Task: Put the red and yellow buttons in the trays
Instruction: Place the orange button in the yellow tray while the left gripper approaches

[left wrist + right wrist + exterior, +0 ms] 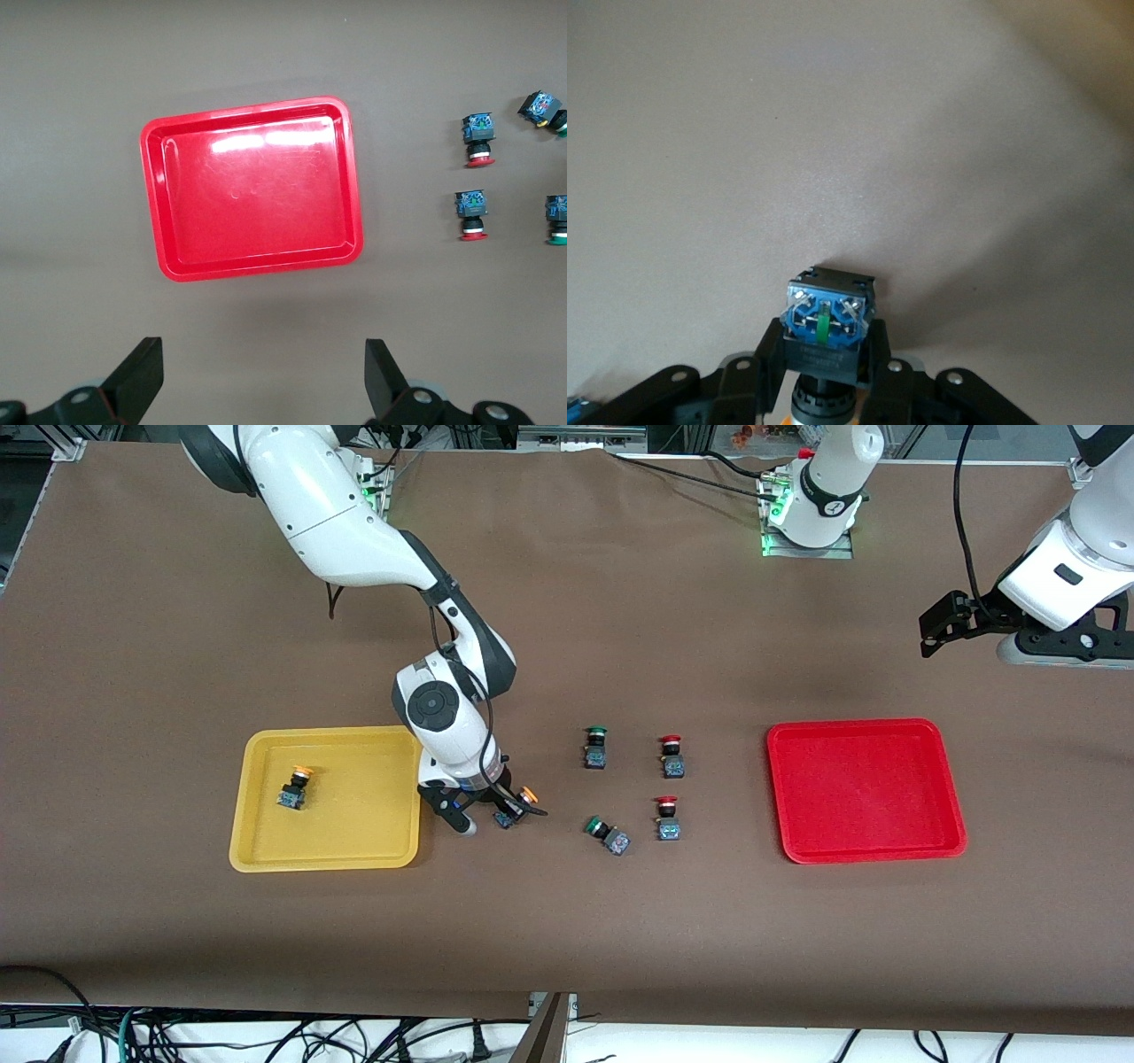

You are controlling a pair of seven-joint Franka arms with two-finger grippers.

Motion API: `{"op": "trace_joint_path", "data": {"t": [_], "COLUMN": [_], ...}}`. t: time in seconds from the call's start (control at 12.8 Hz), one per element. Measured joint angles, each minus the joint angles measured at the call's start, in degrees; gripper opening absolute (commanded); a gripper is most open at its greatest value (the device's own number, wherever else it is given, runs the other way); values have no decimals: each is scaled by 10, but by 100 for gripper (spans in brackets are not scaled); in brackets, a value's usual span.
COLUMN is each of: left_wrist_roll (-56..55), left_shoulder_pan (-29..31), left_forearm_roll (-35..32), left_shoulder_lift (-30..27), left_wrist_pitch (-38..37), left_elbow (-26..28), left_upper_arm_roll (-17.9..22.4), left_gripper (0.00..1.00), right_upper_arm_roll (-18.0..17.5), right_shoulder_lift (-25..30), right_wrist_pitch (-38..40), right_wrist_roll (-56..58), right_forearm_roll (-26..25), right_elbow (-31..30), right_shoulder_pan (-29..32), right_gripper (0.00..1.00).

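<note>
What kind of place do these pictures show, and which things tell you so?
Probably a robotics lab. A table under a brown cover carries two robot arm bases bolted along one edge, loose cables hang below the edge nearest the front camera, and sorting props lie laid out: a yellow tray, a red tray and push-button switches.

Three cameras: one high overview, two wrist-mounted close-ups.

The front camera looked down across the whole desk (567, 921) toward the arm bases. The left wrist camera looked straight down from well above, sharing the red tray (252, 188) with the front view. The right wrist camera sat very near, just above the right claw (824, 354) and its yellow button (827, 323).
</note>
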State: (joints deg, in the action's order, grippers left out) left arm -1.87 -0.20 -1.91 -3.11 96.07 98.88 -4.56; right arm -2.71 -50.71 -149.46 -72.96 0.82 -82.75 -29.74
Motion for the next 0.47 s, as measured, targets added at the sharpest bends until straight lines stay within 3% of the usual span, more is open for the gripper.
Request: {"op": "trace_joint_path", "data": {"t": [0.23,0.47], "left_wrist_roll": [0,0], "left_shoulder_pan": [0,0], "left_forearm_roll": [0,0], "left_shoulder_lift": [0,0], "left_wrist_pitch": [0,0], "left_elbow": [0,0], "left_upper_arm_roll": [0,0], "left_gripper": [100,100], "right_upper_arm_roll": [1,4], "right_shoulder_lift": [1,20], "right_wrist_pitch": [8,122], "right_wrist_roll": [0,25], "right_forearm_roll": [-2,-6], "right_elbow": [6,37], "right_shoulder_pan": [0,0], "right_gripper": [0,0]}}
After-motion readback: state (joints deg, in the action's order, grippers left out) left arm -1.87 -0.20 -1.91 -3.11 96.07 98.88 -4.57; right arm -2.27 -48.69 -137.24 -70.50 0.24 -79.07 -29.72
